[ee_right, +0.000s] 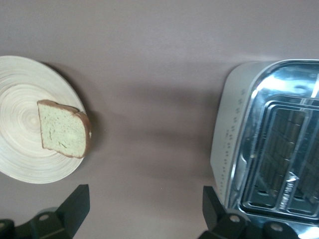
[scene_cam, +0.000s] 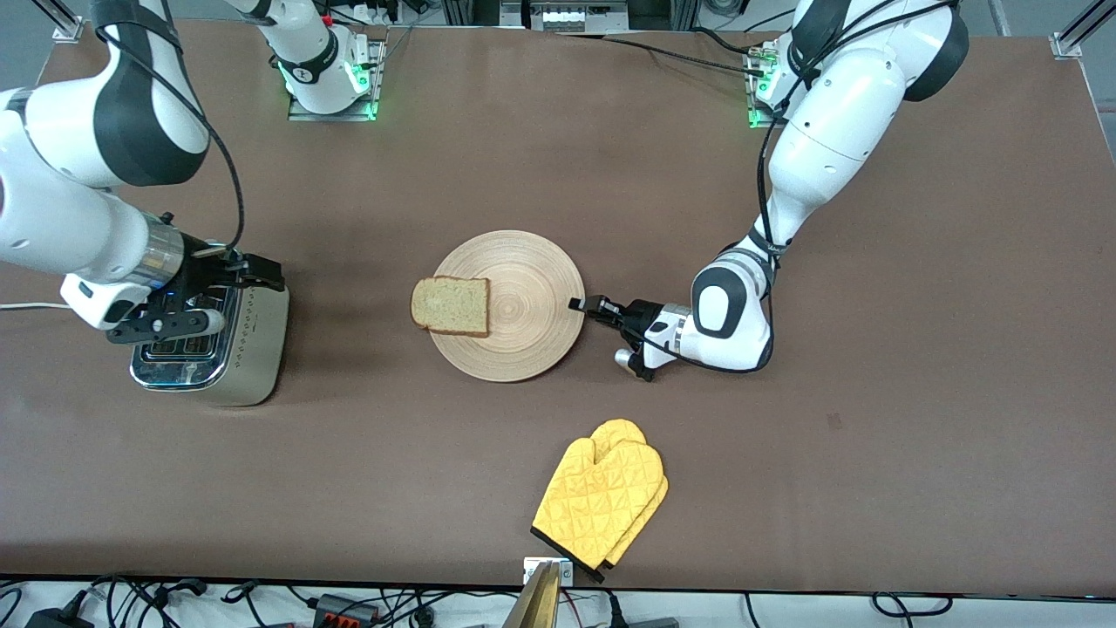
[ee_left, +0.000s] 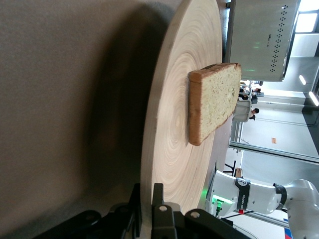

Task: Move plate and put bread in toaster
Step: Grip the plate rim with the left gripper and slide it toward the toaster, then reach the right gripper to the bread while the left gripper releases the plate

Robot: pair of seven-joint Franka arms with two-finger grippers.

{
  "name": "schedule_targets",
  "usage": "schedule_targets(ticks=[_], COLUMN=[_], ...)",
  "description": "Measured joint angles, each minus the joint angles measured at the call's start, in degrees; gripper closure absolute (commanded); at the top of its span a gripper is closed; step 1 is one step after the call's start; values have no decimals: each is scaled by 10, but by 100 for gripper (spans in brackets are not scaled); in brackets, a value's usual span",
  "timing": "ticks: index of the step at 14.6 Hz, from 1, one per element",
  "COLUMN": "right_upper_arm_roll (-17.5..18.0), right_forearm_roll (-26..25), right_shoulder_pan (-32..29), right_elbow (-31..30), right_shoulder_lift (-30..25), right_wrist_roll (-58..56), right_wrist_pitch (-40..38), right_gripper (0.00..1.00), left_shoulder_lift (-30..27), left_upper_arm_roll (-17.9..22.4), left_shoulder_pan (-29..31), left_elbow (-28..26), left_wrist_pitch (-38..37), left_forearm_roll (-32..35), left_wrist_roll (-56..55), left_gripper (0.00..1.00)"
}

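The pale wooden plate (scene_cam: 523, 344) lies mid-table with the bread (scene_cam: 451, 306) on it, the slice overhanging the rim toward the right arm's end. My left gripper (scene_cam: 578, 304) is low at the plate's rim on the left arm's side, shut on that rim. The left wrist view shows the plate (ee_left: 169, 124) edge pinched by the gripper (ee_left: 148, 199), with the bread (ee_left: 214, 99) lying flat on it. My right gripper (scene_cam: 214, 299) hangs open over the toaster (scene_cam: 248, 358) with nothing in it. In the right wrist view the gripper (ee_right: 144, 206) sits beside the toaster (ee_right: 234, 144), with the bread (ee_right: 64, 128) and plate (ee_right: 20, 164) farther off.
A yellow oven mitt (scene_cam: 602, 501) lies nearer the front camera than the plate, close to the table's front edge. A white cord (scene_cam: 30, 306) runs from the toaster off the right arm's end. Brown tabletop surrounds the plate.
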Motion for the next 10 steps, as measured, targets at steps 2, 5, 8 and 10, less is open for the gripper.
schedule_targets(ticks=[2, 5, 8, 10], right_upper_arm_roll=[0, 0, 1, 1], right_forearm_roll=[0, 20, 45, 50], right_shoulder_pan=[7, 21, 37, 53], right_elbow=[-1, -2, -3, -3], right_shoulder_lift=[10, 32, 64, 83], right_wrist_roll=[0, 0, 0, 5], right_wrist_pitch=[2, 3, 22, 39], right_gripper=[0, 0, 0, 0], left_shoulder_lift=[0, 0, -2, -4], left_upper_arm_roll=[0, 7, 9, 9], left_shoulder_pan=[-1, 5, 40, 76], left_elbow=[2, 6, 14, 20], left_wrist_pitch=[4, 7, 0, -35], left_forearm_roll=[0, 13, 59, 88], left_wrist_roll=[0, 0, 0, 0], left_gripper=[83, 82, 80, 79])
